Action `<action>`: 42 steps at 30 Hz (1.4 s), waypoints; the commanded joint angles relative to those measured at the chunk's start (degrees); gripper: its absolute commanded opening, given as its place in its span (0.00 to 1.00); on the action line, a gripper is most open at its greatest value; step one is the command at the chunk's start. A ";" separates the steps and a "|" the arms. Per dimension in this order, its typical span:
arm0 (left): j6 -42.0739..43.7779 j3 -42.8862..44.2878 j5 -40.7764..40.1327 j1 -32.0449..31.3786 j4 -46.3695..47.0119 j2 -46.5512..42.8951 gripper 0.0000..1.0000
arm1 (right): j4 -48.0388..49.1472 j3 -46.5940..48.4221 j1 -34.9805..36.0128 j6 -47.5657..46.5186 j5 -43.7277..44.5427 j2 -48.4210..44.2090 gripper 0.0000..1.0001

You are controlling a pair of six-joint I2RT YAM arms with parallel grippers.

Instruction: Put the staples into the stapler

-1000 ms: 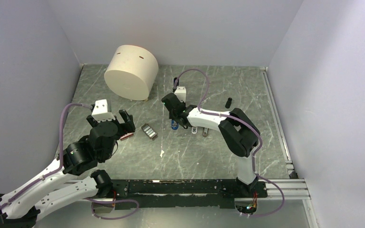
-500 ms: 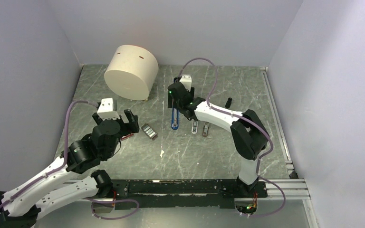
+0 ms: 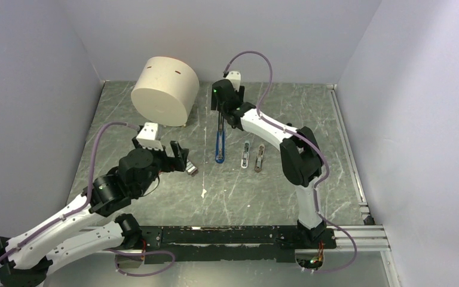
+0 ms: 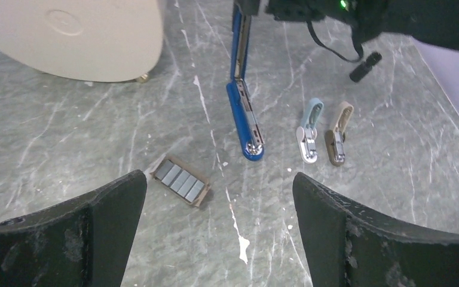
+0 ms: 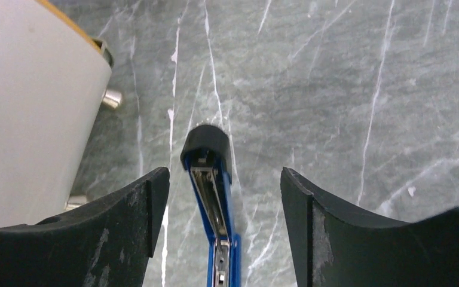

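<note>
stapler (image 3: 219,143) now laid open, R end effector (image 3: 220,112) released, moved back

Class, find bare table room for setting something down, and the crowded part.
Bare: the near middle, between the staples and the base rail; also the far-right corner behind the black cylinder. Crowded: between stapler and beige piece.

The wide-open left claw (image 4: 218,197) frames the staples (image 4: 181,181) near the unfolded blue stapler (image 4: 242,122).
</note>
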 commanded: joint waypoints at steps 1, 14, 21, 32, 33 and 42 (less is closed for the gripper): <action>2.68 1.14 6.79 -0.13 3.49 2.73 0.97 | -0.80 4.67 -1.55 -1.53 -1.26 3.14 0.70; -3.05 -1.07 7.94 -0.12 4.86 5.62 0.97 | -1.29 9.25 -2.04 -4.51 -6.38 7.06 0.48; -12.70 -5.44 10.48 -0.05 9.70 8.73 0.71 | -3.24 10.92 -2.09 -4.41 -7.53 7.78 0.29; -22.52 -7.75 24.99 3.86 22.77 25.72 0.54 | -1.04 5.03 -2.06 -4.52 -8.03 1.91 0.21; -22.58 -8.28 26.52 4.76 25.11 27.25 0.48 | -0.91 4.45 -2.05 -4.34 -8.36 1.52 0.21; -19.85 -6.31 29.83 8.42 33.73 40.00 0.38 | -0.06 2.18 -1.87 -3.83 -9.05 -0.72 0.20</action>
